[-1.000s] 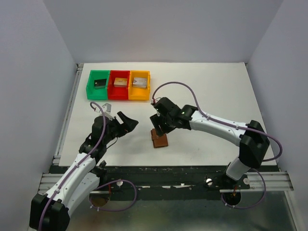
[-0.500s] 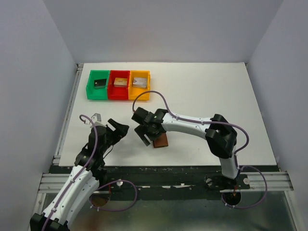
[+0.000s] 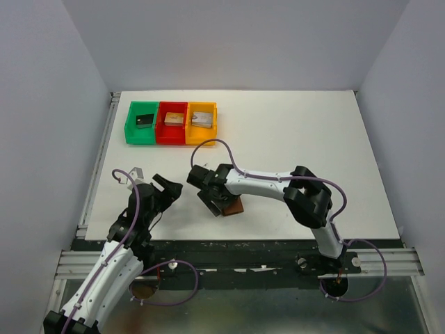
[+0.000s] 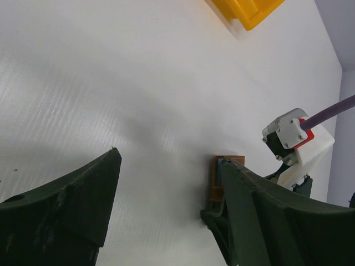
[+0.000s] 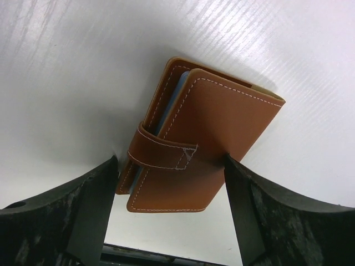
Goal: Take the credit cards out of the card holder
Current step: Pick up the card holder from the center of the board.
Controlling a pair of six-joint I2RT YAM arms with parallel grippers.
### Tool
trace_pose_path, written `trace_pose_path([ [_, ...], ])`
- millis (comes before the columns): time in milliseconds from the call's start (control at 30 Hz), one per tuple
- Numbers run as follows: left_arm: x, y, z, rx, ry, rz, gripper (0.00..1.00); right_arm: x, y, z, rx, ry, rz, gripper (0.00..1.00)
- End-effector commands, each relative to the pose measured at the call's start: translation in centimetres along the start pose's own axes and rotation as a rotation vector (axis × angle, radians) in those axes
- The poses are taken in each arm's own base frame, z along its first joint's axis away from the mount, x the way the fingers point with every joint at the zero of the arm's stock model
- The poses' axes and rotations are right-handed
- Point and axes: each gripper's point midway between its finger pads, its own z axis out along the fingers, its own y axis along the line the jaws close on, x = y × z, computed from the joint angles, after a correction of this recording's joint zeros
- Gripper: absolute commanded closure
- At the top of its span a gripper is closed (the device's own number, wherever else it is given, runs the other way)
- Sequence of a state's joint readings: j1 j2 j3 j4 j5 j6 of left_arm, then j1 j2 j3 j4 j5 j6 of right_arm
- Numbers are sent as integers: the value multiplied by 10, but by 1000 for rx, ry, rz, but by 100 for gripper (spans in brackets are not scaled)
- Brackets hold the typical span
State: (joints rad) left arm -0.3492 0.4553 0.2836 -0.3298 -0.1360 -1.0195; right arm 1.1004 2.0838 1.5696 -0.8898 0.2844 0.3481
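The card holder [image 3: 236, 206] is a brown leather wallet lying closed on the white table, its snap tab fastened. In the right wrist view the wallet [image 5: 205, 144] lies between my right gripper's [image 5: 170, 160] open fingers, which stand close on either side of it. A strip of light blue lining shows at its edge. The credit cards are hidden inside. From above, my right gripper [image 3: 211, 200] is low at the wallet's left end. My left gripper [image 3: 169, 188] is open and empty, left of the wallet. The left wrist view shows the gripper [image 4: 169, 158] and part of the wallet [image 4: 216, 188].
Green [image 3: 130, 122], red [image 3: 172, 139] and orange [image 3: 213, 125] trays stand in a row at the far left, each holding a small block. The orange tray's corner [image 4: 249, 8] shows in the left wrist view. The right arm stretches across the table's near middle.
My right gripper has swung left and come down around the wallet. My left arm has drawn back toward the near left. The wallet has not moved.
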Motion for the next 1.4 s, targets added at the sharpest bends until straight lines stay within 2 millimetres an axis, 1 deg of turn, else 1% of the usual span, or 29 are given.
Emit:
trace_pose_path([
  [0,1,6,-1,-23,-8,-10,15,14,8,14,47,57,-22,16],
  [133,0,7,-4,-22,-12,-12,15,21,6,22,71,72,-24,20],
  [200,1,8,-5,-21,-13,-13,15,25,3,21,76,72,-19,26],
  [300,1,9,-6,-20,-15,-18,15,26,-3,14,83,48,-11,41],
  [400,2,8,-6,-12,-13,-24,15,26,-8,6,91,27,-8,58],
  [533,1,4,-6,-3,-10,-26,15,25,-12,-3,93,14,-9,74],
  [600,2,4,-6,-1,-5,-24,15,25,-13,-6,90,9,-10,87],
  [667,2,3,-5,1,-1,-24,15,25,-14,-9,86,4,-6,99],
  [767,3,1,-4,9,5,-25,15,23,-18,-19,87,-16,-2,100],
  [800,3,0,-4,12,8,-24,15,20,-18,-25,81,-33,1,100],
  [867,5,-2,-2,20,17,-19,15,14,-23,-39,76,-76,12,100],
  [967,5,-11,1,55,29,3,15,3,-28,-65,39,-152,38,100],
  [1067,5,-24,4,98,50,31,14,-9,-30,-91,-28,-214,68,100],
  [1200,2,-49,6,190,65,67,11,-23,-36,-121,-126,-296,108,100],
  [1300,-4,-53,10,177,53,88,10,-29,-51,-136,-187,-335,167,100],
  [1367,-7,-57,11,177,52,96,8,-35,-62,-148,-264,-374,220,100],
])
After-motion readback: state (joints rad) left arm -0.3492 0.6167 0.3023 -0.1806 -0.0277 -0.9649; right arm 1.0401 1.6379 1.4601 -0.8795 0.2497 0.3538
